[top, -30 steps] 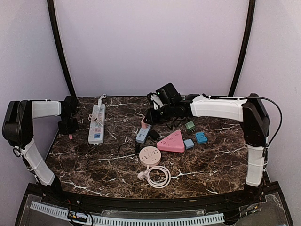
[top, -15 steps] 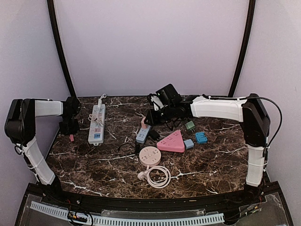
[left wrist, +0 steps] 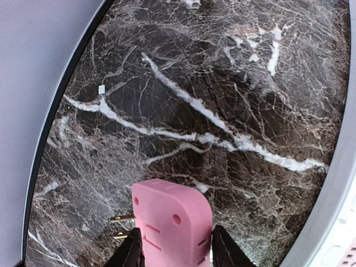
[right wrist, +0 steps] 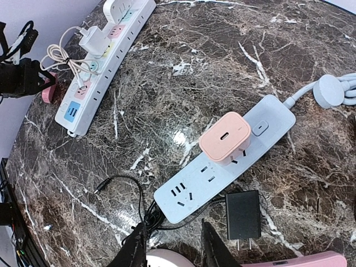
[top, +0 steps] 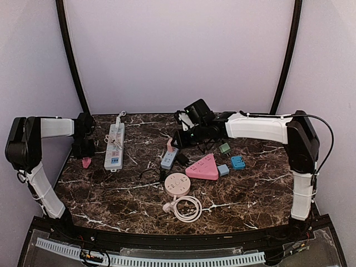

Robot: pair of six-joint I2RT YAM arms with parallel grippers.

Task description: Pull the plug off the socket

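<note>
My left gripper (top: pixel 83 151) is at the table's far left, opening around a pink plug (left wrist: pixel 172 219) whose two brass prongs point left, free of any socket. The plug (top: pixel 86 162) sits low over the marble, left of the white power strip (top: pixel 114 146). My right gripper (right wrist: pixel 171 228) is open and empty above the near end of a light-blue power strip (right wrist: pixel 222 161). A salmon charger (right wrist: pixel 225 137) is plugged into that strip. The right gripper (top: pixel 181 138) hovers over the strip (top: pixel 169 158) mid-table.
A black adapter (right wrist: pixel 243 214) with a tangled cord lies beside the blue strip. A pink triangular socket (top: pixel 203 168), a round pink socket (top: pixel 177 183) with a coiled cord (top: pixel 186 208), a green adapter (top: pixel 225 148) and blue adapters (top: pixel 238 162) lie at the right. The white strip holds several plugs.
The left gripper has shifted slightly, and the pink plug now shows broader under it in the top view. The right arm has barely moved.
</note>
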